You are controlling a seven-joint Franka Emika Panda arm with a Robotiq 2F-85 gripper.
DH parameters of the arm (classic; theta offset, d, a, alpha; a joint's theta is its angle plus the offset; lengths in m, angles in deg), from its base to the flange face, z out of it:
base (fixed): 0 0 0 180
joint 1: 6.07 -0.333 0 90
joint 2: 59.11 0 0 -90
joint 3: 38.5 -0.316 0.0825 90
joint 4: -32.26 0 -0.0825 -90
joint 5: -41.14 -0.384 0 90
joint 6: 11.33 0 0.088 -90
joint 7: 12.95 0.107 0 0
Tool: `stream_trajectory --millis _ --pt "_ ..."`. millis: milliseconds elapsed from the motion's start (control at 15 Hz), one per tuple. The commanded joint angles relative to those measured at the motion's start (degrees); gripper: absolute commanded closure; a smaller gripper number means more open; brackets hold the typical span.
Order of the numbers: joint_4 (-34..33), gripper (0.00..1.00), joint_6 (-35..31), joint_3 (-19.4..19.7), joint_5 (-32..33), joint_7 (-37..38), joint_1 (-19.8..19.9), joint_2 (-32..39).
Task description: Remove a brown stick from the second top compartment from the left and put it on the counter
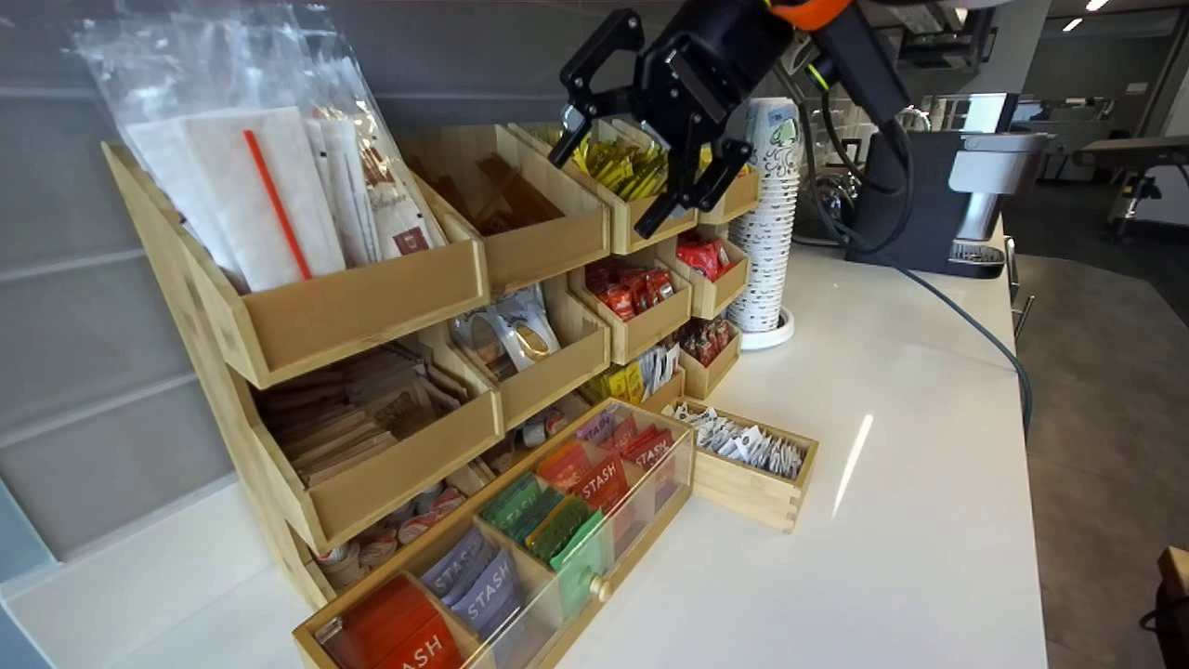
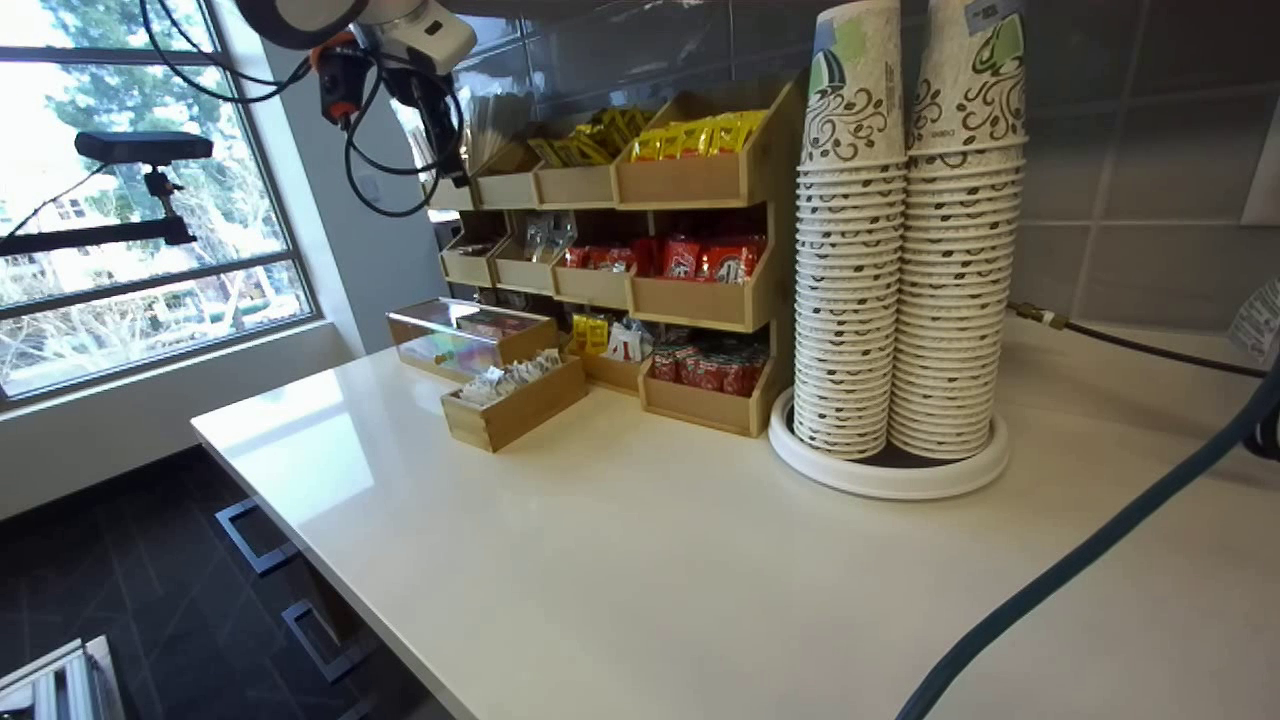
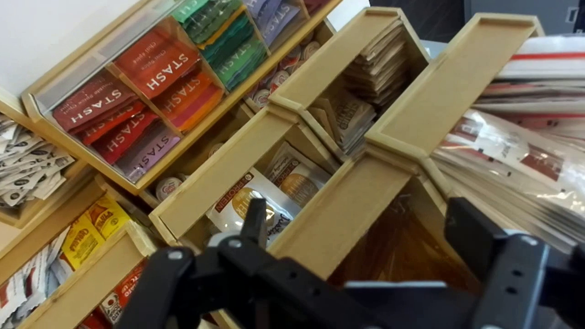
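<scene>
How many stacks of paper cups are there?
2: one stack nearer the rack, the other stack beside it, both on the white tray. More may hide behind.

Black gripper (image 3: 361,224), 2 fingers (image 3: 255,221) (silver screws (image 3: 175,255)), orange band (image 1: 810,12).

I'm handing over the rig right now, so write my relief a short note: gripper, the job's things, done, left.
Gripper: open, holding nothing, up by the top row of the rack.
Brown sticks: in the second top compartment from the left, too blurred to count.
Counter: white, extends in front of the rack.
Done: no stick gripped yet.
Left: grip one, lift it out, lay it on the counter.
</scene>
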Motion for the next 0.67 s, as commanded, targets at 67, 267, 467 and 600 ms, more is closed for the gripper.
stream_trajectory --millis 67,267,467,600 --pt "-1.4 0.0 -2.5 1.2 -6.8 -0.5 -1.2 2.7" --pt "-2.2 0.0 -0.5 1.7 -12.8 -3.2 -0.9 2.7" --pt "-3.1 0.0 -1.0 2.3 -18.8 -4.7 -0.6 2.8" --pt "-3.8 0.0 -1.8 2.7 -22.5 -5.5 -0.5 3.8"
